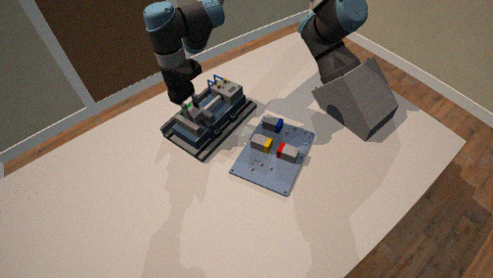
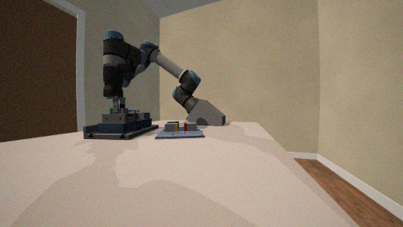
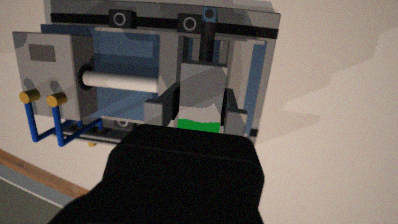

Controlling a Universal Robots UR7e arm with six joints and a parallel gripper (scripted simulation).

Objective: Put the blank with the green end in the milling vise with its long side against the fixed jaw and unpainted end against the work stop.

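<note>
My gripper (image 1: 186, 110) (image 2: 116, 108) (image 3: 202, 97) is shut on the blank with the green end (image 1: 185, 105) (image 2: 110, 109) (image 3: 199, 86). It holds the blank level over the gap between the jaws of the milling vise (image 1: 230, 105) (image 2: 120, 129) (image 3: 125, 47). The green end points toward my wrist and the grey end toward the dark work stop rod (image 3: 207, 47). The hose-side block (image 3: 47, 70) is on the left in the wrist view. I cannot tell whether the blank touches the low bars.
The grey-blue plate (image 1: 266, 173) (image 2: 180, 135) lies right of the vise. On it lie a blue-ended blank (image 1: 272, 124), a yellow-ended blank (image 1: 260, 143) and a red-ended blank (image 1: 289, 153). The arm's grey base block (image 1: 359, 100) stands behind the plate.
</note>
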